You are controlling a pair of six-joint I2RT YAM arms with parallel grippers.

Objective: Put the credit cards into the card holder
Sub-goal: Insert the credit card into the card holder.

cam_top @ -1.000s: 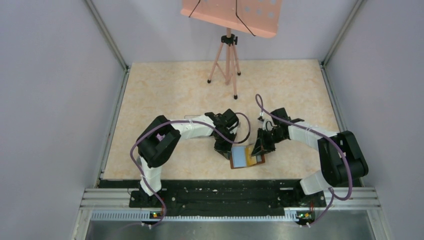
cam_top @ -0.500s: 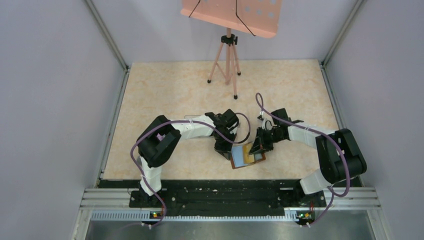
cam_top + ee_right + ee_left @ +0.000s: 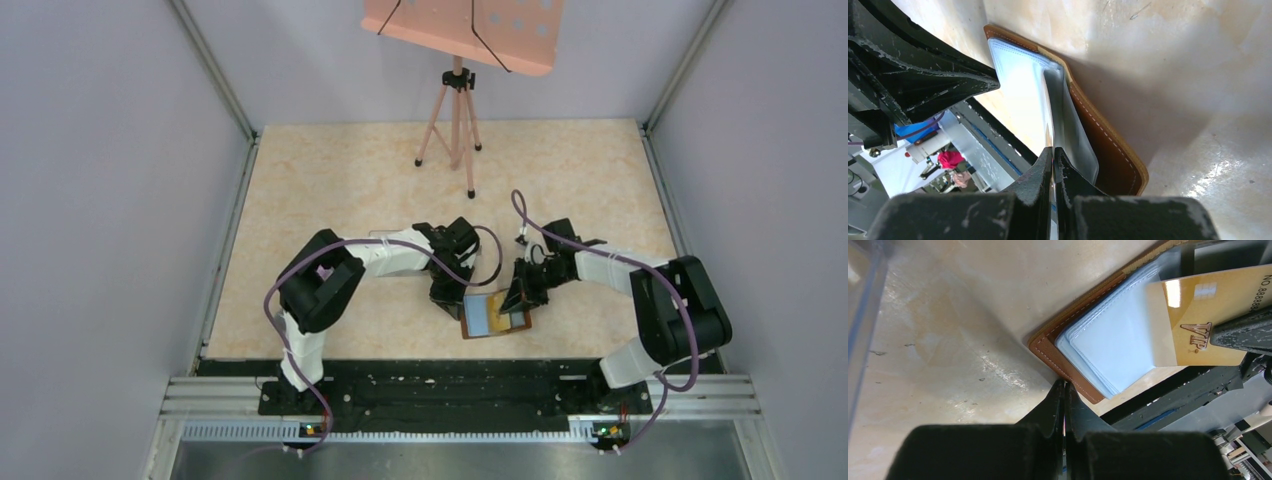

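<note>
The brown leather card holder [image 3: 482, 315] lies open on the table, its clear pale-blue pockets [image 3: 1113, 342] facing up. My left gripper [image 3: 1064, 385] is shut, and its tips press on the holder's brown stitched edge [image 3: 1048, 347]. My right gripper [image 3: 1053, 150] is shut on an orange-yellow "VIP" credit card [image 3: 1193, 315]. The card's left end overlaps the clear pockets. In the right wrist view the card is edge-on between the fingers, beside the pocket [image 3: 1068, 120] and the brown cover [image 3: 1108, 150]. In the top view both grippers, left [image 3: 452, 297] and right [image 3: 520, 297], flank the holder.
A clear plastic box [image 3: 860, 315] sits at the left, partly under my left arm in the top view [image 3: 385, 238]. A pink tripod [image 3: 455, 120] with a pink board stands at the back. The table's black front rail [image 3: 430, 375] runs close in front of the holder.
My right gripper has edged a little toward the holder with the orange-yellow card. The left gripper and the holder have stayed in place.
</note>
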